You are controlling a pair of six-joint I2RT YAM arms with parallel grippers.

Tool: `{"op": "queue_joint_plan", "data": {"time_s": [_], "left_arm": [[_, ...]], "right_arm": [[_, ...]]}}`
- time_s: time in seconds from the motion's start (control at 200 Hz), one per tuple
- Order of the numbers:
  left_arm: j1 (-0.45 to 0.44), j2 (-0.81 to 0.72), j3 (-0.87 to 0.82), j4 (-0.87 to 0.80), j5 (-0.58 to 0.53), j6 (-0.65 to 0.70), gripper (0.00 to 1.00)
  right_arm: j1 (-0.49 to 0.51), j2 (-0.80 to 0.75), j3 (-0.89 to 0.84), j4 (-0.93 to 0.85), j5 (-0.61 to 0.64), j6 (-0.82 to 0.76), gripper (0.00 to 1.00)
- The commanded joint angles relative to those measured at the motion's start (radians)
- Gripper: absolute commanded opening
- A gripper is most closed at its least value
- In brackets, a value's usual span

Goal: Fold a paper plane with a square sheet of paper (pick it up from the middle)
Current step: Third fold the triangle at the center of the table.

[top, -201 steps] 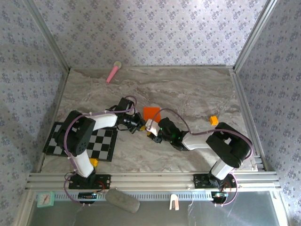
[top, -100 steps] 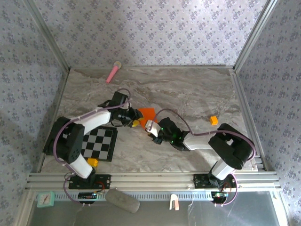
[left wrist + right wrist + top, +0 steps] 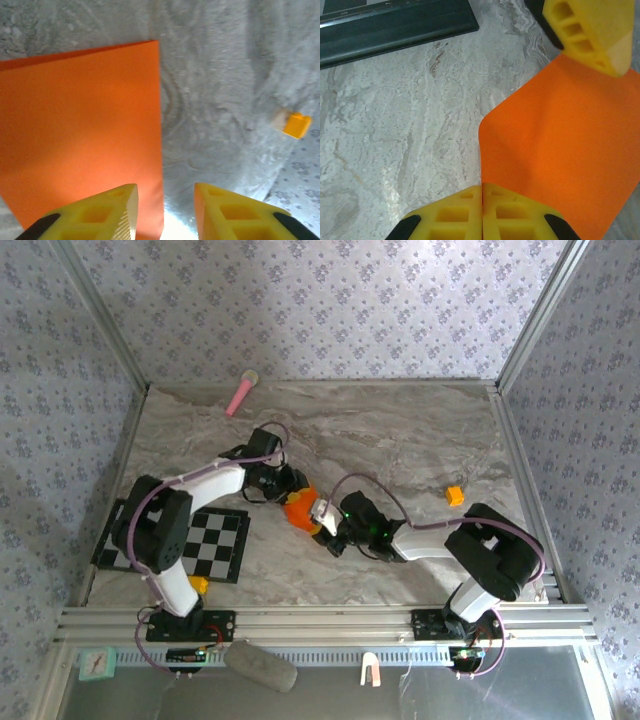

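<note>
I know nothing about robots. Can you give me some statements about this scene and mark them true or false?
The square sheet of paper is orange. True.
The right gripper is wide open. False: its fingers are shut together on the paper's edge.
A pink stick lies near the back wall. True.
The paper lies on the checkered mat. False: it sits to the right of the mat, clear of it.
The left gripper has its fingers apart. True.
</note>
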Motion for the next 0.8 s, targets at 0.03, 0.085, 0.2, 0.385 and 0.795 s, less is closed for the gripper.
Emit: {"op": "queue_joint_plan", "data": {"time_s": [0.03,0.085,0.2,0.385,0.795], "left_arm": [[-0.012,0.059,0.055,-0.076,-0.037,0.056,0.29],[-0.015,0.08,0.067,-0.098,-0.059,0.066,0.26],[-0.02,0.122,0.088,-0.136,-0.085,0.086,0.21],[-0.034,0.171,0.124,-0.203,-0.124,0.122,0.17],[-0.058,0.248,0.196,-0.306,-0.165,0.184,0.13]], "right_arm": [[-0.012,0.019,-0.018,0.036,-0.038,0.106,0.06],[-0.014,0.023,-0.022,0.044,-0.032,0.129,0.05],[-0.02,0.032,-0.027,0.06,-0.018,0.174,0.05],[-0.025,0.045,-0.018,0.052,0.029,0.24,0.05],[-0.035,0.053,0.022,-0.014,0.152,0.283,0.05]]}}
